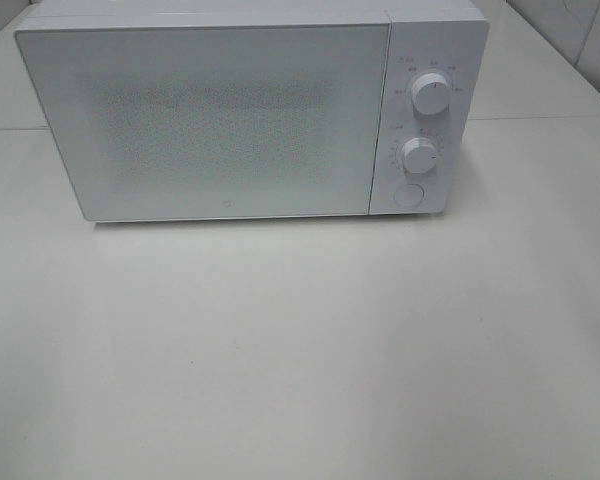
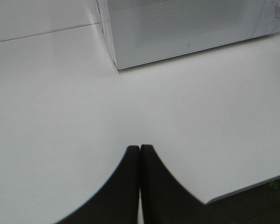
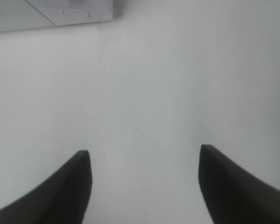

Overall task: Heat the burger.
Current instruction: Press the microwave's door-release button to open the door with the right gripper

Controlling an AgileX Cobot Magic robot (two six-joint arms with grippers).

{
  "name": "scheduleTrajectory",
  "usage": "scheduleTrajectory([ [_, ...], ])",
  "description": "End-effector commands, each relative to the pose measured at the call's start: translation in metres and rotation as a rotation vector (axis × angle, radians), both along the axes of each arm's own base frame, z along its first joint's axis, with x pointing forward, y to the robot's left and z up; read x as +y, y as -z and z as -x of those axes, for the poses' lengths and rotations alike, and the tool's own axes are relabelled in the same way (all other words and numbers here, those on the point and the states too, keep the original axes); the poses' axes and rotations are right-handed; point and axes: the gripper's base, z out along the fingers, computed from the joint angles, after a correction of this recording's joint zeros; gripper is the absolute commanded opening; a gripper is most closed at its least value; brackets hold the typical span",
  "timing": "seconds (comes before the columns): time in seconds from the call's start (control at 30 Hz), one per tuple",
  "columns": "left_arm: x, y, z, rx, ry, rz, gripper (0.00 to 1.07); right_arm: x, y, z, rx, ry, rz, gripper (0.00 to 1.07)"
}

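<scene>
Mostly cut off, the left end effector (image 2: 140, 148) is pinched (microwave (image 1: 205, 120) interior hidden).

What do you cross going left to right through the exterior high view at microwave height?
White tabletop → white box-shaped microwave's frosted glass door → white control panel with two round dials → white tabletop again.
</scene>
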Motion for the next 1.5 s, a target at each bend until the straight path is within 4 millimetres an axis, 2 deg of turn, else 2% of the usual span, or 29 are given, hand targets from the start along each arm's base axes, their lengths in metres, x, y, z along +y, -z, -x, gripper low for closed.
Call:
scheduleTrajectory([
  [0.03, 0.0, 0.0, 0.003, -0.033, -0.005, 0.016, 0.0, -0.003, 0.001, 0.021, -0.005, -0.01, 0.012, 0.64],
  [0.1, 0.0, 0.0, 0.003, -0.033, -0.005, 0.016, 0.0, -0.003, 0.002, 0.028, -0.005, -0.011, 0.012, 0.64],
  [0.2, 0.0, 0.0, 0.003, -0.033, -0.005, 0.016, 0.0, -0.006, 0.015, 0.073, 0.027, -0.021, 0.017, 0.64],
  [0.3, 0.0, 0.0, 0.003, -0.033, -0.005, 0.016, 0.0, -0.007, 0.018, 0.082, 0.034, -0.024, 0.018, 0.64],
  [0.37, 0.0, 0.0, 0.003, -0.033, -0.005, 0.016, 0.0, -0.008, 0.032, 0.113, 0.038, -0.027, 0.017, 0.64],
  [0.47, 0.0, 0.0, 0.003, -0.033, -0.005, 0.016, 0.0, -0.009, 0.035, 0.12, 0.024, -0.027, 0.017, 0.64],
  [0.53, 0.0, 0.0, 0.003, -0.033, -0.005, 0.016, 0.0, -0.01, 0.043, 0.139, -0.036, -0.028, 0.014, 0.64],
  [0.57, 0.0, 0.0, 0.003, -0.033, -0.005, 0.016, 0.0, -0.01, 0.043, 0.139, -0.036, -0.028, 0.014, 0.64],
  [0.63, 0.0, 0.0, 0.003, -0.033, -0.005, 0.016, 0.0, -0.011, 0.039, 0.156, -0.164, -0.026, 0.006, 0.64],
  [0.83, 0.0, 0.0, 0.003, -0.033, -0.005, 0.016, 0.0, -0.013, 0.038, 0.177, -0.364, -0.02, -0.002, 0.64],
  [1.2, 0.0, 0.0, 0.003, -0.033, -0.005, 0.016, 0.0, -0.015, 0.035, 0.207, -0.558, -0.035, -0.009, 0.64],
  [1.27, 0.0, 0.0, 0.003, -0.033, -0.005, 0.016, 0.0, -0.015, 0.035, 0.207, -0.558, -0.035, -0.009, 0.64],
  [1.33, 0.0, 0.0, 0.003, -0.033, -0.005, 0.016, 0.0, -0.015, 0.036, 0.218, -0.632, -0.04, -0.011, 0.64],
  [1.5, 0.0, 0.0, 0.003, -0.031, -0.005, 0.015, 0.0, -0.015, 0.036, 0.218, -0.633, -0.04, -0.012, 0.62],
])
